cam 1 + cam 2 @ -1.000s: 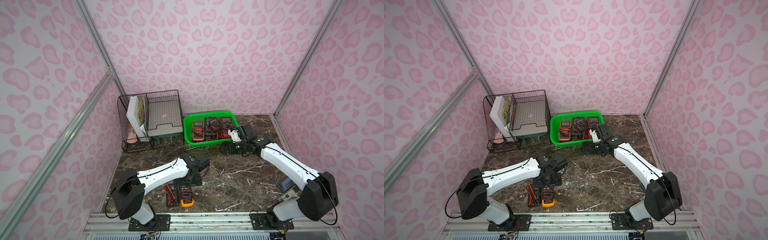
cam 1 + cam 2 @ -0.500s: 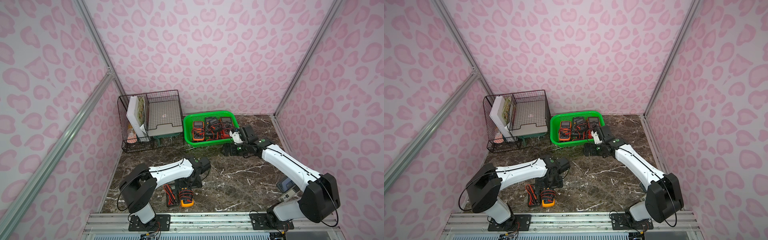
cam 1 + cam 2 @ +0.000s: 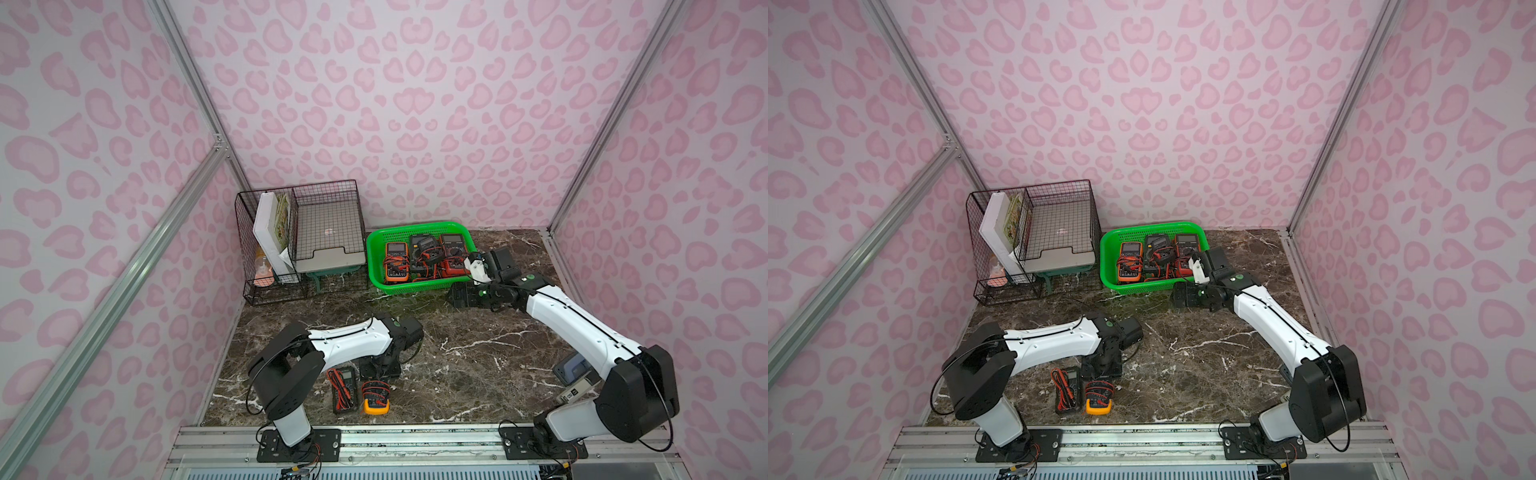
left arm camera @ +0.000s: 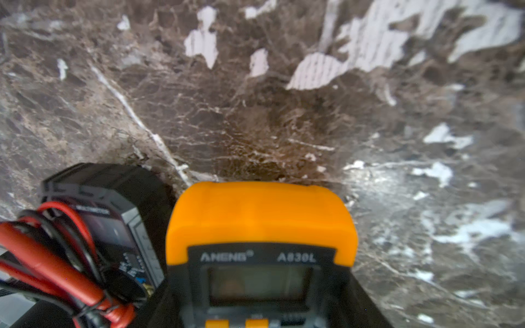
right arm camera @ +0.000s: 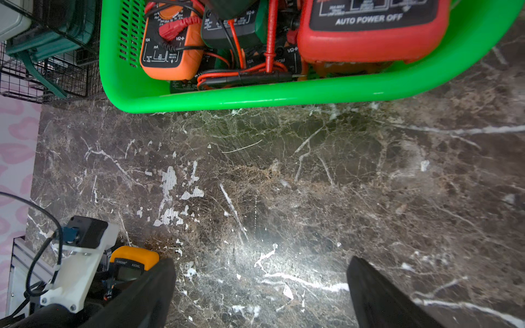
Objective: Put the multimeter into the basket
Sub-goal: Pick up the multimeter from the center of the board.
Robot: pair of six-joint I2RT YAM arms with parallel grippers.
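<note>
A yellow multimeter (image 3: 376, 402) (image 3: 1099, 402) lies near the table's front edge with red and black leads coiled on it. My left gripper (image 3: 380, 370) (image 4: 261, 298) points down at its far end, and its black fingers (image 4: 366, 304) are shut on the meter's sides (image 4: 261, 221). A black multimeter (image 3: 345, 388) (image 4: 113, 215) lies right beside it. The green basket (image 3: 419, 289) (image 3: 1142, 291) (image 5: 255, 98) at the back holds several multimeters. My right gripper (image 3: 457, 296) (image 5: 261, 262) hovers open over bare marble just in front of the basket.
A black wire-mesh rack (image 3: 299, 241) with a white box and a grey tray stands left of the basket. A small grey device (image 3: 571, 368) lies by the right arm's base. An aluminium rail (image 3: 415, 440) runs along the front edge.
My left gripper came down and toward the front onto the yellow multimeter, then closed on it. The right gripper drew back a little from the basket and stayed open.
</note>
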